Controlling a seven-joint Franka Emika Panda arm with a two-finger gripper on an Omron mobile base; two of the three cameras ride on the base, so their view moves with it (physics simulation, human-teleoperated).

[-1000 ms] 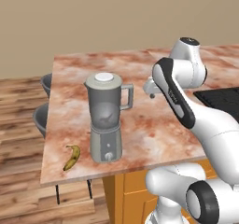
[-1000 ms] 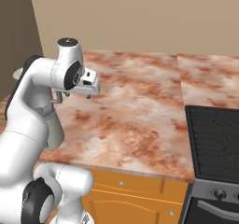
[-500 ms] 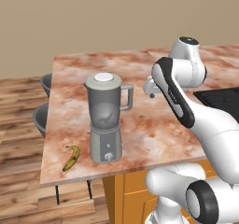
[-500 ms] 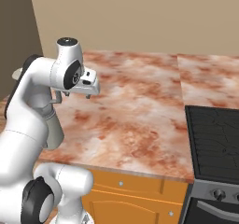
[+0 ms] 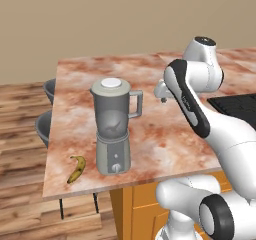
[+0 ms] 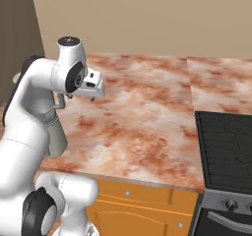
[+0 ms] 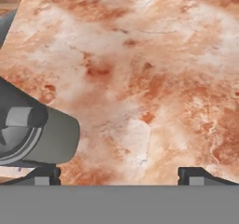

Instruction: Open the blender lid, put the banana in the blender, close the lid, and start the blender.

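Marbled kitchen countertop (image 5: 165, 134) bearing blender (image 5: 114, 129), blender lid (image 5: 111, 85) seated on the jar, banana (image 5: 76, 168) just beside its base at the counter's front edge; gripper (image 5: 161, 90) spread wide, empty, poised right of the lid for approach.

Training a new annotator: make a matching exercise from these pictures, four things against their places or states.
Things:
1. blender lid
2. banana
3. gripper
4. blender

Places or states:
A. lies on the counter beside the blender's base
B. open, holding nothing
C. sits closed on the jar
D. stands upright near the counter's front edge

Pairs: 1-C, 2-A, 3-B, 4-D
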